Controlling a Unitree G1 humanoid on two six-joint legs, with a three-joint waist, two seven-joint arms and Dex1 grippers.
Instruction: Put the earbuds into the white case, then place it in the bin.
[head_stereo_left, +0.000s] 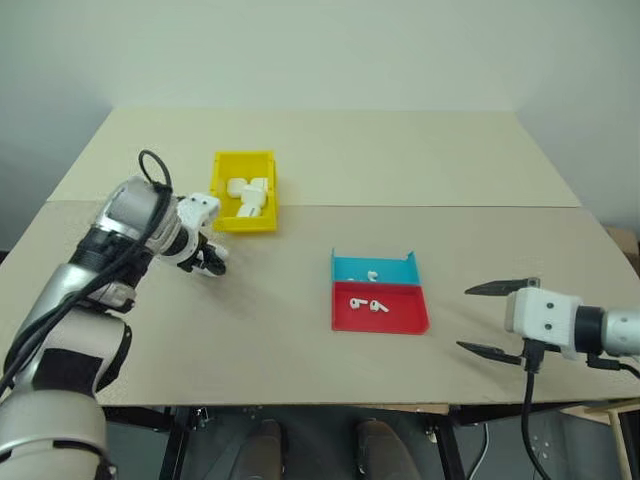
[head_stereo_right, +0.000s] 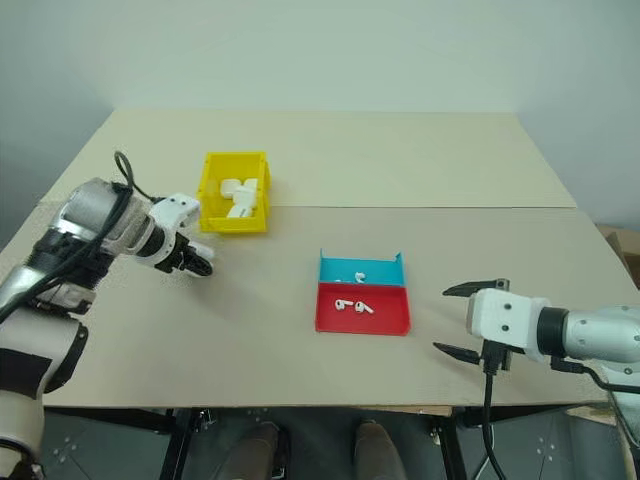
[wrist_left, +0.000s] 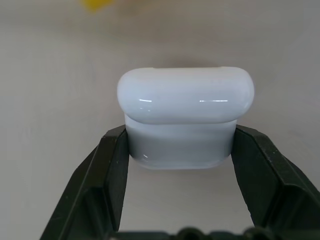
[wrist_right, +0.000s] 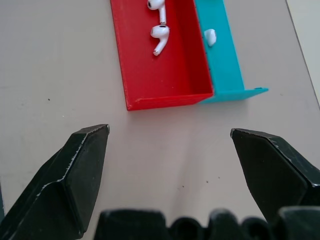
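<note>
Gripping the white case (wrist_left: 185, 117) by its lower half, the left pincer (head_stereo_left: 208, 262) is clamped tight over the worktop's (head_stereo_left: 300, 330) left half, just in front of the yellow bin (head_stereo_left: 245, 192), which already holds other white cases. The case looks shut, so it probably needs opening before anything goes in. Two earbuds (wrist_right: 159, 22) lie in the red tray (wrist_right: 150, 75) mid-worktop, a third white piece in the blue tray (wrist_right: 220, 55) touching it. Toward the right edge, the right pincer (head_stereo_right: 455, 320) hangs spread wide, empty, aimed at the trays.
</note>
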